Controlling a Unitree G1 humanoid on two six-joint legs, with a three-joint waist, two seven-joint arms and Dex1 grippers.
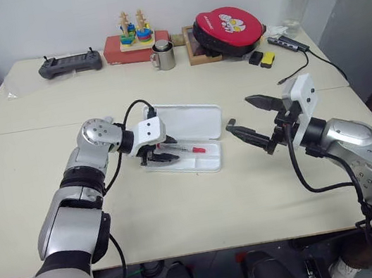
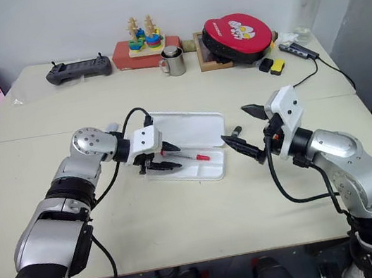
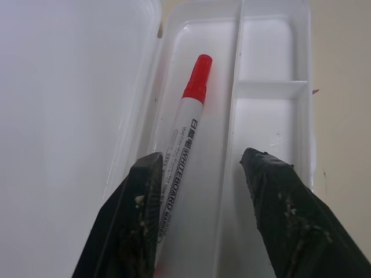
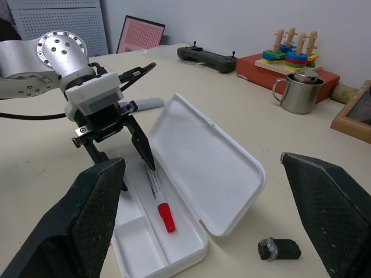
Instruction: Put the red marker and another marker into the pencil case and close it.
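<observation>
Between our left tool's (image 3: pixel 200 174) parted fingers lies the slim red-capped white marker (image 3: pixel 184 130) (released), lengthwise in the open white plastic case (image 1: pixel 208 166); right tool (image 1: pixel 252 126) open.

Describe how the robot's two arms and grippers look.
Both arms are silver-grey metal segments with black joint bands. Each wrist carries a white boxy block, with a black cable looping from it back along the arm. The left gripper and right gripper each have two black tapered fingers with rough, scuffed surfaces.
</observation>
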